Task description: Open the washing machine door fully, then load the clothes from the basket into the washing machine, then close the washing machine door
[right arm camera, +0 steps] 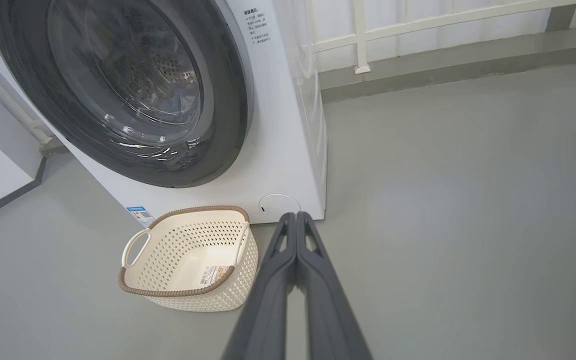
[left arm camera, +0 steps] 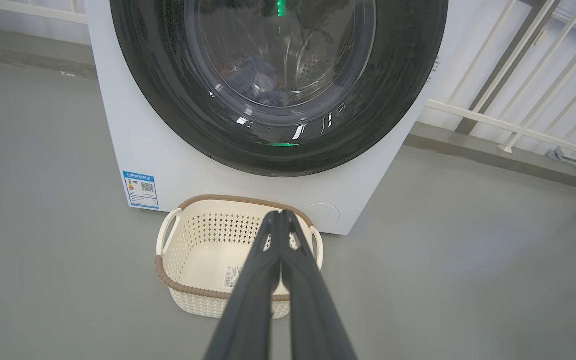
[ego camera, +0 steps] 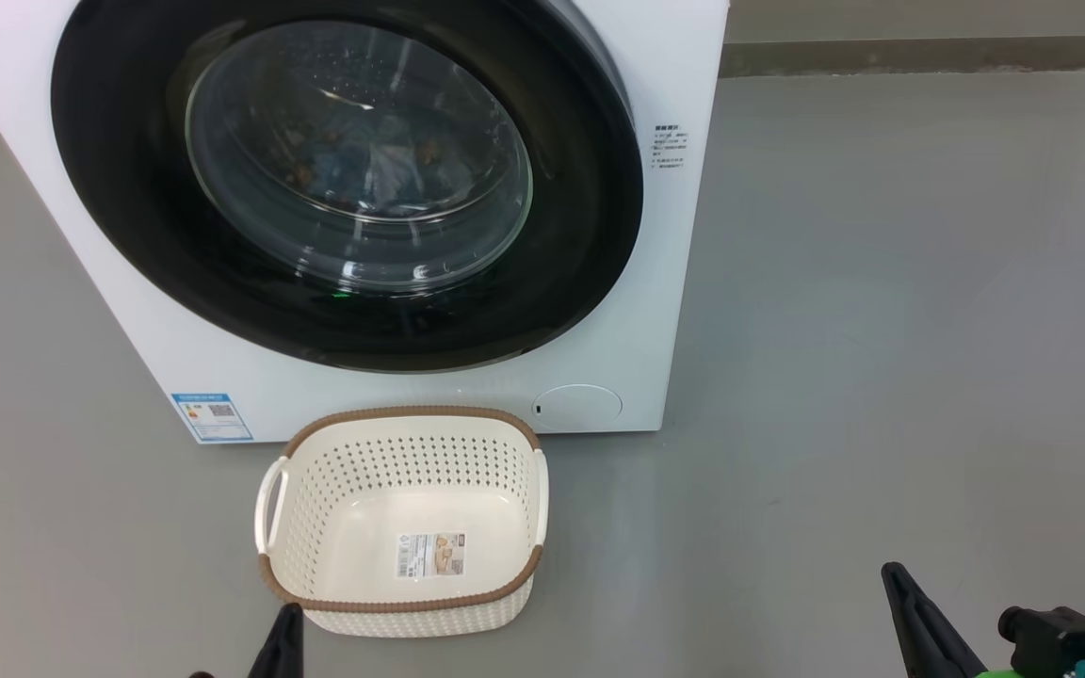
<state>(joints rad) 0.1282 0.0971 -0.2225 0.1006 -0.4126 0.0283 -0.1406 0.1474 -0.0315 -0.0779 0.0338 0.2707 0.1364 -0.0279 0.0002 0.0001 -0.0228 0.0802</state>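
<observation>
Washing machine door (ego camera: pixel 354 235) is shut against the front of the washing machine (ego camera: pixel 684 311), its black rim flush all round as far as the views show. Clothes (ego camera: pixel 364 155), blue with orange-brown print, lie in the drum behind the glass bowl. The basket (ego camera: pixel 411 412) stands empty on the floor (ego camera: pixel 882 330) just before the machine, its label bared. Left jaws and right jaws are each pressed together on nothing, held low and back from the machine, the left tip near the basket's near-left corner. Judged stage: closing, seemingly done. To finish well, check the rim for a gap; if one shows, press on the rim, not the glass. Being round, the door has no long axis; it stands upright, its outer face toward the robot. The basket's long axis runs across the machine's front, mouth upward.
</observation>
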